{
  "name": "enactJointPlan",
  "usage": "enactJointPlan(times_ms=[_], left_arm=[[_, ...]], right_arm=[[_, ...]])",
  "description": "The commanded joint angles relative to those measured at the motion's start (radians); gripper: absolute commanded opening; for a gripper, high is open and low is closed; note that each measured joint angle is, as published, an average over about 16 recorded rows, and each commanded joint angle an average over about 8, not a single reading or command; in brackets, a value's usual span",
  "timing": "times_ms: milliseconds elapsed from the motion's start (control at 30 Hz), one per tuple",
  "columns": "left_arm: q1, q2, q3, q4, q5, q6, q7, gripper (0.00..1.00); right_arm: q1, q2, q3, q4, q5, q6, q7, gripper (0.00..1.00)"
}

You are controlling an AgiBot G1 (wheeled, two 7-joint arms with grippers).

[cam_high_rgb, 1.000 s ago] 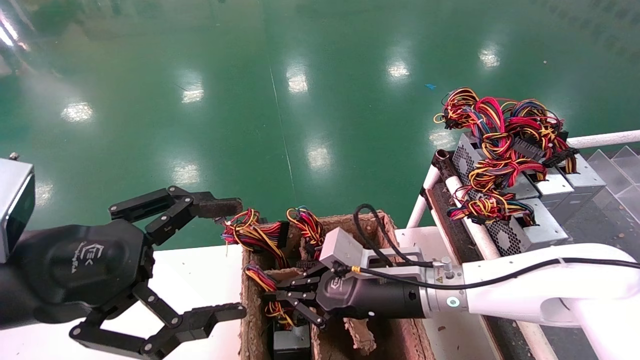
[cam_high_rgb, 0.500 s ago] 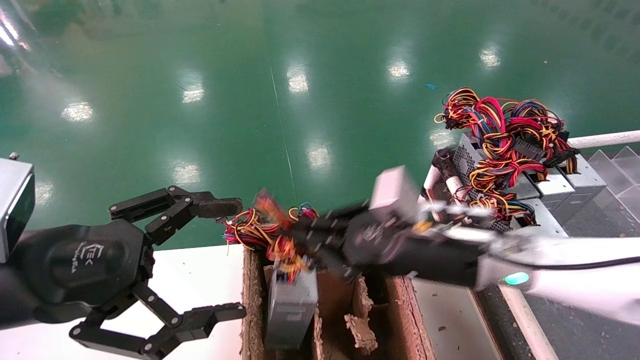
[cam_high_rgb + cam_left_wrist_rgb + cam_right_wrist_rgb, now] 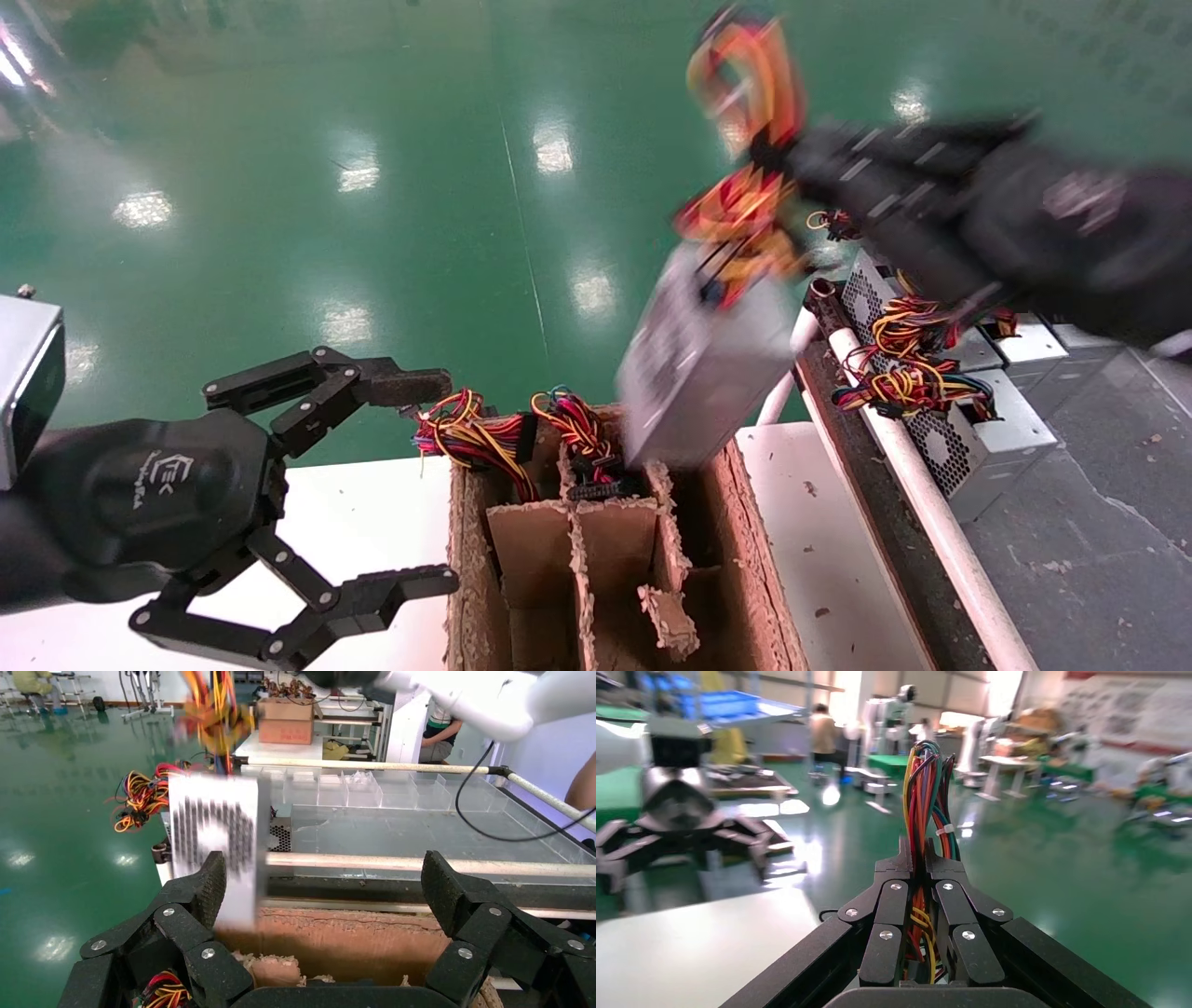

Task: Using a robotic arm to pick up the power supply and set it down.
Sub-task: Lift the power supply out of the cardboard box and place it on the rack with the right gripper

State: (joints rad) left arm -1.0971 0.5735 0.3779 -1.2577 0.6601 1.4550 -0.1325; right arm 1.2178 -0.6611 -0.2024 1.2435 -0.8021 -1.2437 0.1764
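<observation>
In the head view, the right gripper [image 3: 778, 163] sits in the upper right of the frame, blurred, its jaws clamped on the wire bundle [image 3: 745, 84] of a power supply [image 3: 703, 368]. That silver-grey box hangs tilted below the gripper, in the middle of the frame, above the far end of a cardboard box [image 3: 745, 522] with paper dividers. Two more wire bundles [image 3: 470, 433] stick out of the far compartments of the carton. At the right edge, more power supplies [image 3: 968, 438] lie in a row behind a white rail [image 3: 917, 522], their coloured wires piled on top. The left gripper [image 3: 410, 485] hovers at the lower left over a white table [image 3: 372, 503], its jaws spread wide and holding nothing. A green floor [image 3: 372, 140] fills the upper part of the frame.

In the left wrist view, the left gripper's two black fingers [image 3: 204, 888] stand wide apart at the bottom. Between and beyond them the hanging power supply [image 3: 214, 846] shows its perforated grille, blurred, left of centre, above the carton's brown edge [image 3: 337, 934]. The white right arm [image 3: 492, 699] crosses the upper right.

In the right wrist view, the right gripper [image 3: 926, 864] at bottom centre is closed tight on the wire bundle [image 3: 926, 790], which rises between its fingertips. The left gripper [image 3: 687, 839] appears blurred at the left, above the white table [image 3: 701, 952].
</observation>
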Motion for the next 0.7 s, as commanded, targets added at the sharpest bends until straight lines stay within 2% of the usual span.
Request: enactJointPlan(times_ms=[33, 467, 700], left_arm=[[0.0, 0.0, 0.0, 0.0, 0.0, 0.0, 0.0, 1.0], [0.0, 0.0, 0.0, 0.0, 0.0, 0.0, 0.0, 1.0], [0.0, 0.0, 0.0, 0.0, 0.0, 0.0, 0.0, 1.0]], right_arm=[[0.013, 0.041, 0.026, 0.01, 0.013, 0.006, 0.012, 0.0], [0.18, 0.326, 0.075, -0.077, -0.076, -0.063, 0.073, 0.0], [0.167, 0.454, 0.096, -0.185, -0.089, -0.122, 0.065, 0.0]])
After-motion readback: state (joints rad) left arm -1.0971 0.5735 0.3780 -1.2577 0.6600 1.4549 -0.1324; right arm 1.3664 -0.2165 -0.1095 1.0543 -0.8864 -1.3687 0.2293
